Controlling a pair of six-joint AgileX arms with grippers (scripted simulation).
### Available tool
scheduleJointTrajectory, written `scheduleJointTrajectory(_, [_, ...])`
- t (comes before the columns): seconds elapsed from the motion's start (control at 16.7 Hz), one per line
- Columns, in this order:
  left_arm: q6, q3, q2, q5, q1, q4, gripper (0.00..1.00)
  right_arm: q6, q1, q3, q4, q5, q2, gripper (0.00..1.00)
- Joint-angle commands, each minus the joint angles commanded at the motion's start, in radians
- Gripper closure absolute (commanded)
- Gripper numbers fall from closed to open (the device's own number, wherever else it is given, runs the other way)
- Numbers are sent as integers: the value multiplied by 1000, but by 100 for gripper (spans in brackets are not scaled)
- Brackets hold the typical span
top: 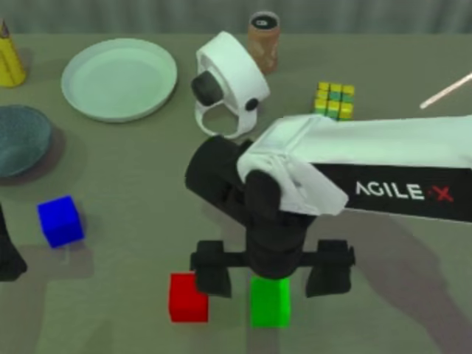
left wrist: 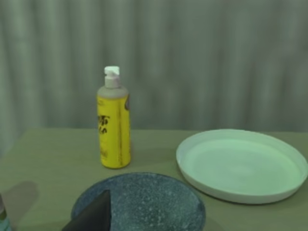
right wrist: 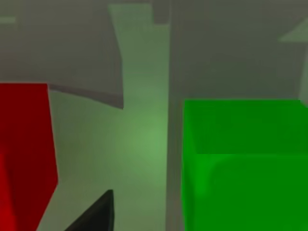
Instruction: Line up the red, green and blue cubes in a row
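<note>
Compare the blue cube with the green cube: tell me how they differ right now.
The blue cube sits alone at the table's left; the green cube sits near the front edge, beside the red cube with a gap between them. The right gripper straddles the green cube with fingers open; no gripper is over the blue one. Both are plain cubes of equal size, resting on the table.

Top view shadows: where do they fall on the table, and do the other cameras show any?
Top view: the right arm casts broad soft grey shadows on the table around the red cube and green cube; right wrist view: grey bands cross the surface between those cubes; left wrist view: a faint shadow patch lies beside the speckled bowl.
</note>
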Motion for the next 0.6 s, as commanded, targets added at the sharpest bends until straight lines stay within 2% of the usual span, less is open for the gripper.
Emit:
scheduleJointTrajectory(0.24, [0,0,0,0,0,0,0,-5,8,89,-154,-1,-53,0])
scheduleJointTrajectory(0.6, [0,0,0,0,0,0,0,-7,4,101,-171,-1,-62,0])
